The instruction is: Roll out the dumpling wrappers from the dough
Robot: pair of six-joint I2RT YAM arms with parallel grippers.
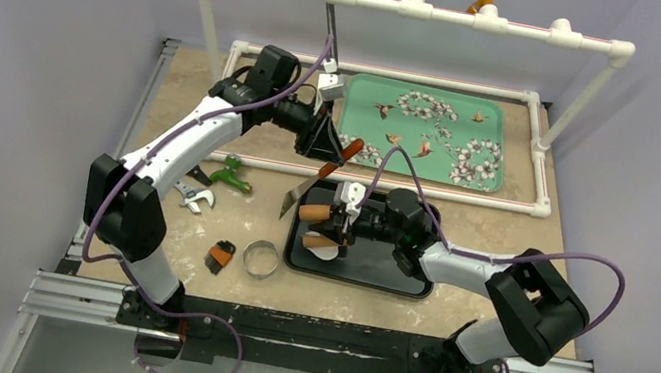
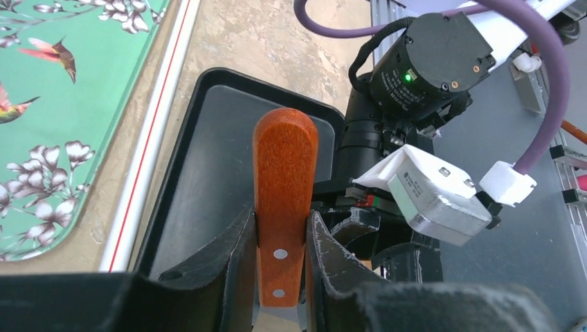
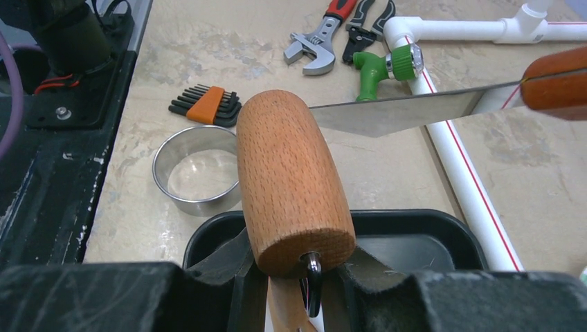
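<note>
A small wooden rolling pin [image 1: 316,213] [image 3: 291,180] hangs over the left end of the black tray [image 1: 394,268] [image 3: 415,228]. My right gripper [image 1: 341,225] [image 3: 291,277] is shut on its wooden handle. Below the pin a flat white dumpling wrapper [image 1: 326,254] lies on the tray, partly hidden by it. My left gripper [image 1: 328,142] [image 2: 280,228] is shut on the orange wooden handle [image 2: 285,173] [image 3: 557,79] of a metal scraper. Its blade [image 1: 297,197] [image 3: 394,114] slants down just left of the pin, above the table.
A metal ring cutter [image 1: 262,258] [image 3: 197,169] stands left of the black tray beside a hex key set [image 1: 219,256] [image 3: 205,105]. A wrench [image 1: 193,196] and a green nozzle [image 1: 232,175] lie farther left. A green flowered tray [image 1: 422,131] [image 2: 41,104] sits at the back inside a white pipe frame [image 1: 417,8].
</note>
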